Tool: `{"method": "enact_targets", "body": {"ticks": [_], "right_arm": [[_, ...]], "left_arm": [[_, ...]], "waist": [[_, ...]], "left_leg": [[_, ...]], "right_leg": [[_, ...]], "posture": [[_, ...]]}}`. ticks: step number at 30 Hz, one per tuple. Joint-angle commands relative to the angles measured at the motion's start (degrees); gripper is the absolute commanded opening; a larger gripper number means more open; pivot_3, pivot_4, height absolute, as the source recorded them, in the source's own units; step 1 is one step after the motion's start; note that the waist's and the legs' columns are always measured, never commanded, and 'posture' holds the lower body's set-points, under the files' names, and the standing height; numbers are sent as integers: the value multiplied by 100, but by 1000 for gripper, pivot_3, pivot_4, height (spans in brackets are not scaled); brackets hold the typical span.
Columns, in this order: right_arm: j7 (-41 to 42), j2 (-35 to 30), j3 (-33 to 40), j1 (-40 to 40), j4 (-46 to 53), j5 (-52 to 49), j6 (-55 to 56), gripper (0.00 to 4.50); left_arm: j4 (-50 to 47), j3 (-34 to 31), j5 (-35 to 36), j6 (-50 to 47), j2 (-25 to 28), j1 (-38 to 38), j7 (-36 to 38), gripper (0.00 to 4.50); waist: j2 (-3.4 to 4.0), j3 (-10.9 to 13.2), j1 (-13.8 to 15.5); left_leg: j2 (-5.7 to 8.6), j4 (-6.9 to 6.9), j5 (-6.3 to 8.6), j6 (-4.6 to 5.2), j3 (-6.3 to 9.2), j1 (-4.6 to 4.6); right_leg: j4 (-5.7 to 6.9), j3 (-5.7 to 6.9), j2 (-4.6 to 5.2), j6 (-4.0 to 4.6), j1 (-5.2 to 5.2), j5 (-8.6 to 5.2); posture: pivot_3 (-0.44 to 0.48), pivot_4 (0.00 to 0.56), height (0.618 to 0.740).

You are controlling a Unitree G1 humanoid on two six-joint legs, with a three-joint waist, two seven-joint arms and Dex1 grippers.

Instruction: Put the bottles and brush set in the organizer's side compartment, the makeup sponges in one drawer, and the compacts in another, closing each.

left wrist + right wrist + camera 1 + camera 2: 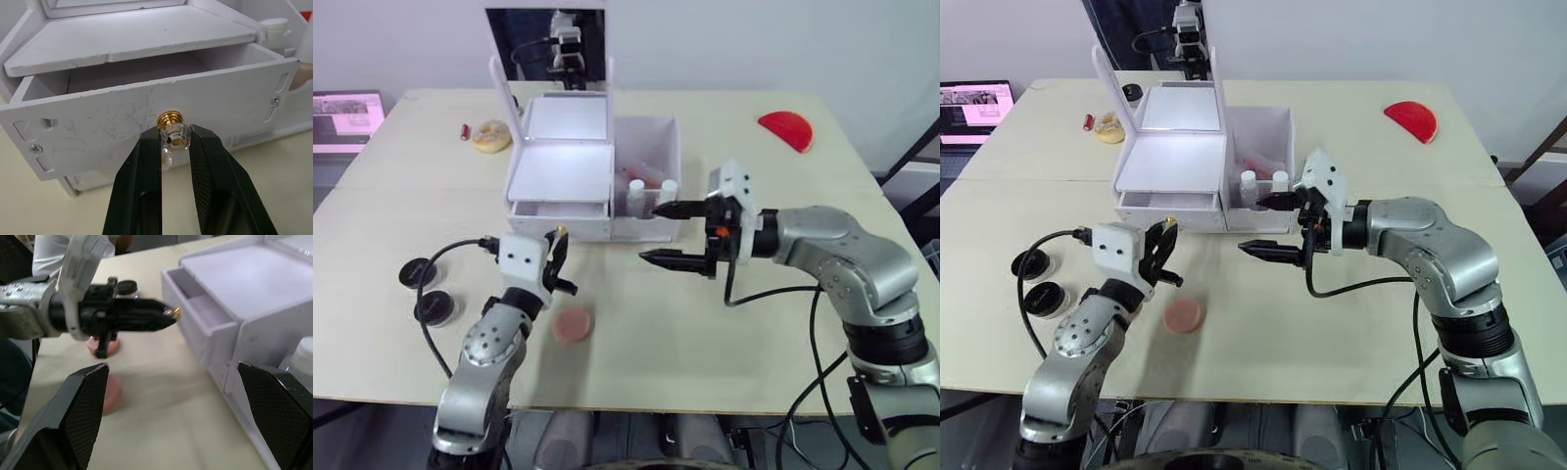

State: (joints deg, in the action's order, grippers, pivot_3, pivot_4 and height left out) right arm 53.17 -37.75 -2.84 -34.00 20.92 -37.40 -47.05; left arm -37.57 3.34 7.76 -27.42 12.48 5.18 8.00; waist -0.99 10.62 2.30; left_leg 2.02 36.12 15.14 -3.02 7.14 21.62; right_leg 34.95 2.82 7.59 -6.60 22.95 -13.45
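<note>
The white organizer point(560, 171) stands mid-table with its mirror lid up. Its upper drawer point(98, 127) is pulled partly out and looks empty. My left gripper point(174, 137) is shut on the drawer's gold and glass knob point(171, 128). Two white bottles point(651, 192) stand in the side compartment point(651, 137), with a reddish item behind them. My right gripper point(651, 233) hangs open and empty just in front of that compartment. A pink sponge point(573, 325) lies near my left arm. Two black compacts point(426, 291) sit at the left.
A toy donut point(491, 135) and a small red item point(465, 130) lie left of the organizer. A red toy watermelon slice sits at the far right. A laptop point(347, 113) stands past the table's left edge.
</note>
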Motion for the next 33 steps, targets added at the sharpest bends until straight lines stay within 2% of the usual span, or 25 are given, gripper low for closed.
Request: {"method": "enact_targets", "body": {"ticks": [1,9,22,33], "right_arm": [[181,-12,232,-100,17,-181,202,4500],[402,52,324,40,-175,-173,631,4500],[454,-64,250,137,-407,81,960,4500],[463,-80,244,144,-423,210,1002,4500]], "left_arm": [[-464,-5,57,138,94,256,168,282],[-815,-320,515,462,181,1287,565,282],[-910,-358,1160,392,303,1543,925,282],[-1000,-637,1372,476,553,1845,1029,282]], "waist": [[0,0,-7],[2,0,-11],[2,0,-4],[3,-1,-11]], "left_leg": [[0,1,0,0,0,1],[-1,-1,0,0,-3,0],[-1,0,0,0,-5,4],[-1,0,1,0,-6,22]], "right_leg": [[-3,0,0,-1,0,-4],[-6,0,1,10,1,-17],[-9,-1,3,15,2,-17],[-17,0,2,24,16,-11]], "posture": [[0,150,739],[0,150,739],[0,150,739],[0,150,739]]}}
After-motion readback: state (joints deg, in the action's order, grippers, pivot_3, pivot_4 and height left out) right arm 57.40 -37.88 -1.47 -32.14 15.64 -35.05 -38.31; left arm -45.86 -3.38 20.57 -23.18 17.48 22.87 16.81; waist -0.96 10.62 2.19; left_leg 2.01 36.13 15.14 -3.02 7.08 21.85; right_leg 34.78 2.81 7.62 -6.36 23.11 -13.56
